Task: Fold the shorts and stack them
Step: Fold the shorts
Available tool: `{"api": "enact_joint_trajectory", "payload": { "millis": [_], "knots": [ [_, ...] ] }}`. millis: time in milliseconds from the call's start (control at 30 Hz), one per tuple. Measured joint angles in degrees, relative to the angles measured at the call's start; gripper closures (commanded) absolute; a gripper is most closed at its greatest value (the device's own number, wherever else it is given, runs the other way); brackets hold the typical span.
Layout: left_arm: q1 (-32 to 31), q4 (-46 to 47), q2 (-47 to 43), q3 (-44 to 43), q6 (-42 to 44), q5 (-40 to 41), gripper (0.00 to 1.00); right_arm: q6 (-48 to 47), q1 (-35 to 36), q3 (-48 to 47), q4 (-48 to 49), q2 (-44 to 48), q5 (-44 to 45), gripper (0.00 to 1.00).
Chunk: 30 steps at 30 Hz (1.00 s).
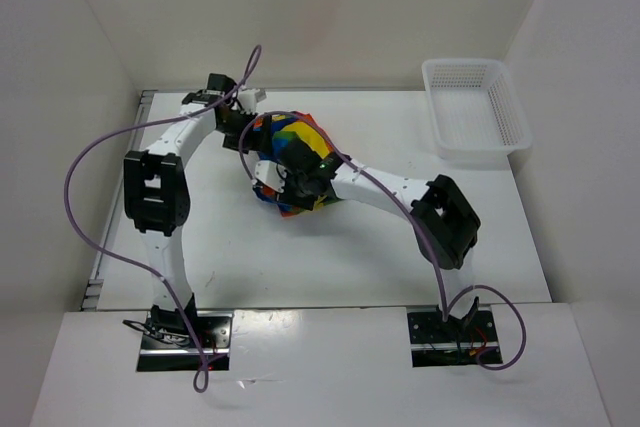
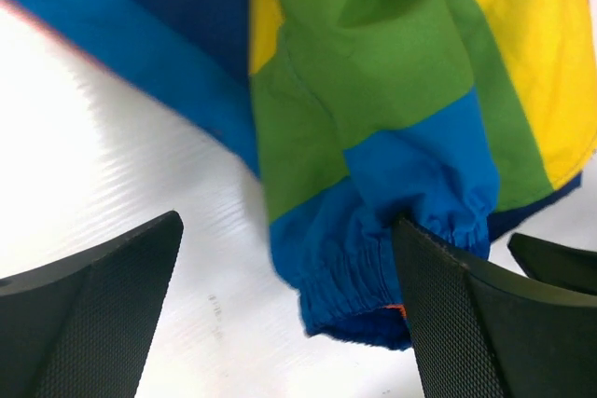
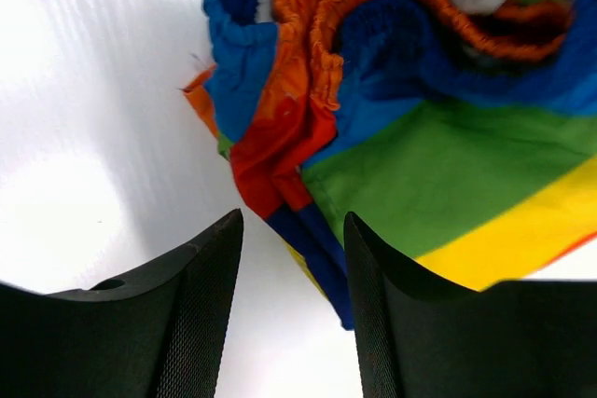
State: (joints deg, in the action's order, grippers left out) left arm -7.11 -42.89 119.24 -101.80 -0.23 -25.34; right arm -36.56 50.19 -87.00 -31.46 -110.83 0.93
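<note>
- Now: bare table point(image 1: 330, 267) between the arm bases and the shorts point(image 1: 295, 152).
- Right gripper point(image 3: 294, 219): jaws narrowly apart, navy hem corner between them, not pinched.
- Shorts bunched mid-table.
- Left gripper point(image 2: 287, 226): jaws wide apart, blue cuff touching 1 finger point(image 2: 466, 323).
- Basket point(image 1: 478, 154) in the far right corner, well apart.

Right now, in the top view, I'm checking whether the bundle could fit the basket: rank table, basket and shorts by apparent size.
1. The table.
2 and 3, unranked: white mesh basket and shorts look about alike, and the shorts are bunched and partly hidden.
</note>
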Motion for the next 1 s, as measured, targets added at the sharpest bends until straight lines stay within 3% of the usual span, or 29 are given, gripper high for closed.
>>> {"api": "enact_joint_trajectory", "payload": {
  "millis": [133, 267, 400, 700, 800, 833, 900, 1000],
  "knots": [
    [3.06, 0.81, -2.38, 0.02, -0.02, 1.68, 0.01, 1.64, 0.00, -1.22, -0.46, -0.24, -2.95, 0.60],
    [5.92, -0.15, -6.23, -1.40, -0.04, -0.20, 0.01, 4.55, 0.00, -5.11, 0.37, -1.73, -5.31, 0.60],
    [3.43, -1.27, -7.82, -2.71, -0.02, -1.88, 0.01, 6.62, -0.28, -6.88, 1.79, -4.39, -6.32, 0.57],
    [-1.27, -3.17, 2.38, -0.94, -0.02, -5.92, 0.01, 8.46, -0.37, -6.88, 2.14, -8.98, -7.34, 0.57],
    [-1.29, -4.00, 5.18, -0.92, -0.11, -5.64, 0.15, 9.40, -0.37, -6.88, 3.45, -10.36, -5.97, 0.69],
    [-1.29, -4.13, 5.31, -0.74, -0.22, -5.35, 0.32, 9.66, -0.37, -6.88, 3.78, -10.75, -5.57, 0.85],
    [-1.29, -4.42, 5.31, -0.57, -0.17, -4.81, 0.45, 9.81, -0.37, -6.86, 4.24, -11.52, -4.79, 0.98],
    [-1.05, -4.37, 5.31, -0.57, -0.11, -4.48, 0.62, 10.05, -0.37, -6.84, 4.37, -11.65, -4.42, 1.00]
  ]
}}
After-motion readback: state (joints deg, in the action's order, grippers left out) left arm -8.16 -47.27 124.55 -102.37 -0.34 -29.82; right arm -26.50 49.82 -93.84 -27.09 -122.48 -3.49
